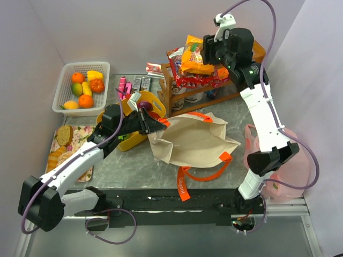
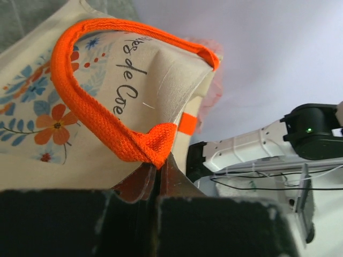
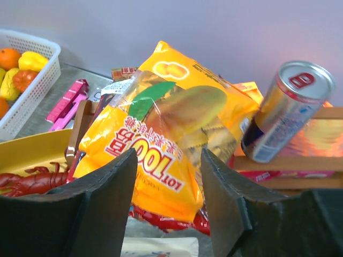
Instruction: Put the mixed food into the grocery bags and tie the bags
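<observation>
The left fingers [image 2: 179, 184] pinch the tote's [image 2: 32, 155] orange handle [image 2: 80, 112] — right fingers [image 3: 107, 187] spread either side of the crisp bag [image 3: 177, 123]

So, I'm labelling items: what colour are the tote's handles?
Orange handles, clearest in left wrist view.

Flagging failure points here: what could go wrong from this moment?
The right gripper straddles the orange crisp bag, and the tilted can sits beside it; lifting may topple the can. The left gripper pinches the canvas tote only at the edge by its handle, so the fabric might slip free.
</observation>
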You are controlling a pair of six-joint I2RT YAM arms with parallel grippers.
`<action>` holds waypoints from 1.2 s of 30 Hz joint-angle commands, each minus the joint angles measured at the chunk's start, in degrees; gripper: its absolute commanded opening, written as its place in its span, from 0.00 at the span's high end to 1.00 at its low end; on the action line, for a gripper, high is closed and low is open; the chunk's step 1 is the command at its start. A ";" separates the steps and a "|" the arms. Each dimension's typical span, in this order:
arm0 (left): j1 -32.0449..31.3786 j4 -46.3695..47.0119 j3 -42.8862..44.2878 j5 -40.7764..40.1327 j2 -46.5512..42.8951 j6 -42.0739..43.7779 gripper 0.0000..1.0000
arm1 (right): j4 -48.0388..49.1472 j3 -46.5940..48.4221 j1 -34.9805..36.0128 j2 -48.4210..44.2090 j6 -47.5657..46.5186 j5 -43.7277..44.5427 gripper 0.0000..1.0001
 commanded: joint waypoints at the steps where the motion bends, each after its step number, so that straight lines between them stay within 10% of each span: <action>1: 1.35 -3.05 3.90 2.47 2.07 7.68 0.99 | 1.87 3.06 -0.28 2.77 -2.80 -1.91 0.43; 17: 4.17 -9.91 9.88 1.24 4.97 19.21 0.99 | 0.55 4.91 -0.28 6.90 -5.35 -1.47 0.49; 23: 4.52 -9.91 10.14 0.62 4.36 20.00 0.99 | 2.30 2.10 -0.37 5.59 -5.53 -2.00 0.68; 27: 4.69 -9.91 10.32 0.88 4.35 20.00 0.99 | 3.27 1.75 -0.28 4.97 -6.14 -2.26 0.99; 36: 4.87 -14.65 13.74 -0.78 6.90 23.77 0.99 | 8.46 0.17 -0.28 1.64 -7.64 -5.24 1.00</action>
